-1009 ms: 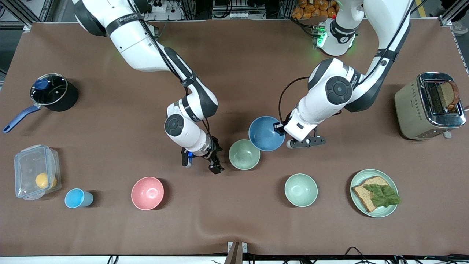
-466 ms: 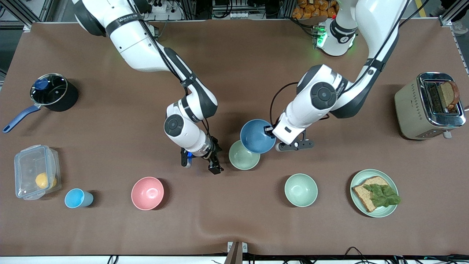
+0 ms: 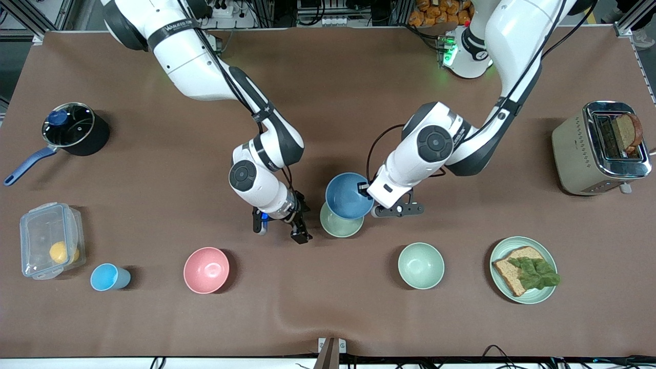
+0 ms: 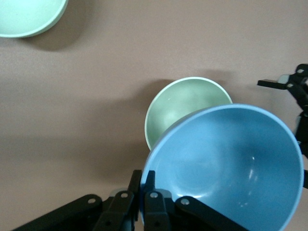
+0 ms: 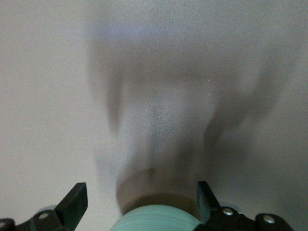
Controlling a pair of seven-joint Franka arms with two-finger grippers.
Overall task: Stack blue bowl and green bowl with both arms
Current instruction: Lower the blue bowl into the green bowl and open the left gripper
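My left gripper [image 3: 365, 190] is shut on the rim of the blue bowl [image 3: 348, 196] and holds it tilted in the air, partly over the green bowl [image 3: 339, 226]. The green bowl stands on the table. In the left wrist view my fingers [image 4: 153, 179] pinch the blue bowl's [image 4: 231, 163] rim, and the green bowl [image 4: 185, 103] shows under its edge. My right gripper [image 3: 281, 229] is open and empty, low beside the green bowl toward the right arm's end. In the right wrist view its fingers [image 5: 77, 199] stand wide apart [image 5: 140, 195], with a pale green curved surface [image 5: 156, 222] low between them.
A paler mint bowl [image 3: 421, 265], a pink bowl [image 3: 206, 270] and a light-blue cup [image 3: 109, 277] stand nearer the camera. A mint plate [image 3: 499, 246] holds bread and lettuce. A toaster [image 3: 599, 148], a pot [image 3: 72, 128] and a plastic box [image 3: 48, 240] stand at the table's ends.
My left gripper has carried the blue bowl toward the right arm's end and nearer the camera, so it now overlaps the green bowl. The right arm has not moved.
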